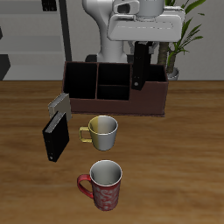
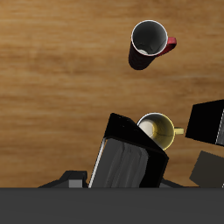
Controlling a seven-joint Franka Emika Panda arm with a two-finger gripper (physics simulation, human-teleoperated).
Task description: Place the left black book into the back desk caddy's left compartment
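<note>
Between the fingers (image 1: 140, 52) hangs the black book (image 1: 140, 68), above the back desk caddy (image 1: 114, 87).

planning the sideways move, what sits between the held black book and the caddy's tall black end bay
The two small middle cells sit between the black book and the left compartment; the exterior view shows it.

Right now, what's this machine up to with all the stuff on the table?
The robot arm's pincer is clamped on a black book, holding it upright over the desk caddy, near its right end. In front of the caddy stand a yellow-handled mug and a red mug. Another black book stands beside them.
</note>
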